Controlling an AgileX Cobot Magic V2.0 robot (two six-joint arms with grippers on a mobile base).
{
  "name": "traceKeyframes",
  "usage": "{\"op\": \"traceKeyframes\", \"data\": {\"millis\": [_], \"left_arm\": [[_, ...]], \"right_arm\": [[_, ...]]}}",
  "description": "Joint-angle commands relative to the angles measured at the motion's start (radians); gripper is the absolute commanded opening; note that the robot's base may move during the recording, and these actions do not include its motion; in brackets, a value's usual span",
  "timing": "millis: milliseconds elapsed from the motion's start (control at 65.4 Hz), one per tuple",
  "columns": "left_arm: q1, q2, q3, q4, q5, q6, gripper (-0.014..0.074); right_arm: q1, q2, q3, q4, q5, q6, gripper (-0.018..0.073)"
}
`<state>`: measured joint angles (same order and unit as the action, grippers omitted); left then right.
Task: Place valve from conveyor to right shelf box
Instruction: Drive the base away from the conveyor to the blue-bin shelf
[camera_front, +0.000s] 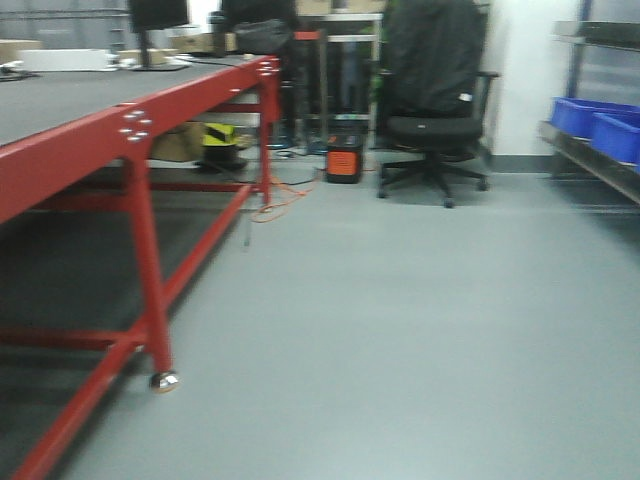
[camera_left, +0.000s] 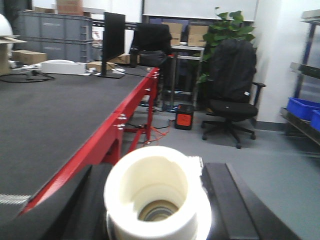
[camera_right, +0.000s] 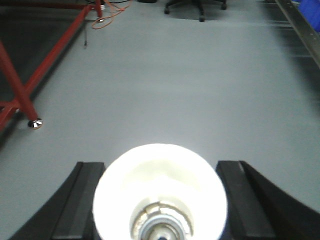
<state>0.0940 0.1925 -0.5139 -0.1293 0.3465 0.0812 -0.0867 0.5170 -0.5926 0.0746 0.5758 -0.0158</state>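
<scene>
My left gripper (camera_left: 152, 172) is shut on a white cylindrical valve (camera_left: 155, 195), seen end-on, its hollow mouth towards the camera, between two black fingers (camera_left: 232, 200). My right gripper (camera_right: 159, 167) is shut on a second white valve (camera_right: 160, 195) and holds it above the bare grey floor. The shelf (camera_front: 592, 162) stands at the right with blue boxes (camera_front: 580, 116) on it; two blue boxes also show in the left wrist view (camera_left: 301, 107). The conveyor is out of view. Neither gripper shows in the front view.
A red-framed table (camera_front: 135, 120) with a dark top runs along the left, its foot (camera_front: 163, 381) on the floor. A black office chair (camera_front: 432, 110) and an orange box (camera_front: 343, 160) stand at the back. Open grey floor (camera_front: 400, 330) lies between table and shelf.
</scene>
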Motion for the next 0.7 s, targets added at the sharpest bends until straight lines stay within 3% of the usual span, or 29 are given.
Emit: {"op": "traceKeyframes", "data": {"millis": [0,688], "left_arm": [[0.001,-0.007,-0.005,-0.007,-0.057,-0.002,-0.0111],[0.001,-0.007,-0.005,-0.007,-0.057,-0.002,-0.0111]], "right_arm": [[0.0,-0.009,-0.008,-0.008,-0.084,-0.005,-0.0162],[0.0,-0.009,-0.008,-0.008,-0.084,-0.005,-0.0162]]}}
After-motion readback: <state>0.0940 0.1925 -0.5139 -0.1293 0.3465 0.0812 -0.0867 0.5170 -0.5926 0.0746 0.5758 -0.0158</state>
